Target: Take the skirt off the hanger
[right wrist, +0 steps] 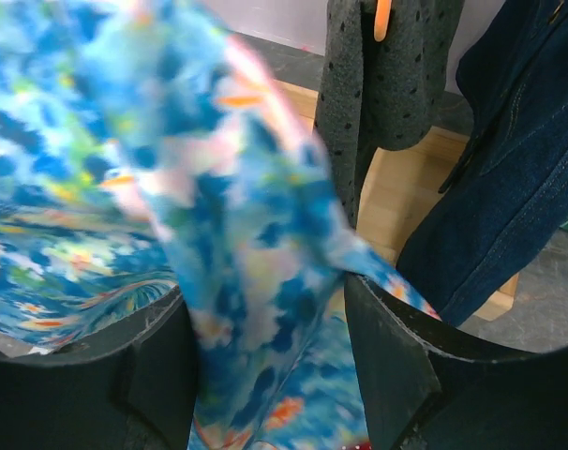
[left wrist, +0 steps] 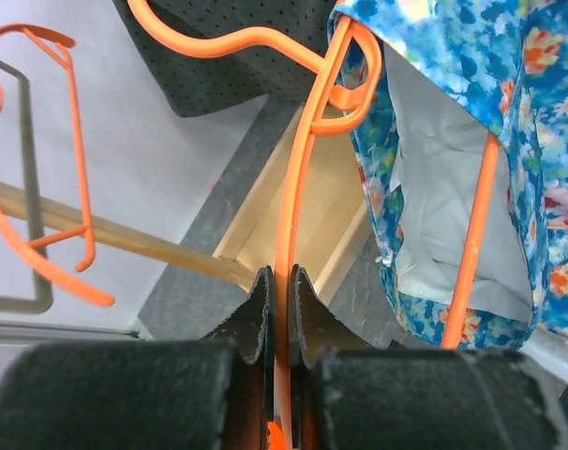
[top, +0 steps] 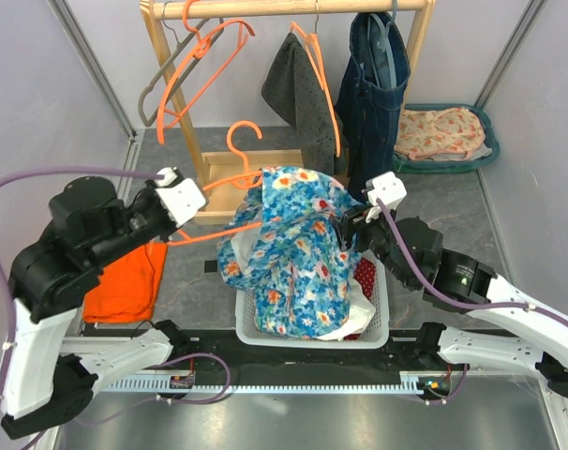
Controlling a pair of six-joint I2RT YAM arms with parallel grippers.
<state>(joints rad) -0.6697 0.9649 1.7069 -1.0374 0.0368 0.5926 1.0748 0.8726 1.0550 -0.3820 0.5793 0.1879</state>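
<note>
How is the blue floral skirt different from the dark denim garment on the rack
The floral skirt is bright blue and patterned; the denim garment is plain dark blue. The skirt sits bunched over the white basket, between the open fingers of the right gripper; the denim hangs straight from the wooden rail, untouched.

Counting: two grippers, left [top: 183, 202] and right [top: 356, 223], are showing. One floral skirt [top: 289, 253], one white basket [top: 378, 323], one teal tray [top: 485, 141] upper right. Three orange hangers [top: 204, 66], one grey hanger [top: 157, 70].
</note>
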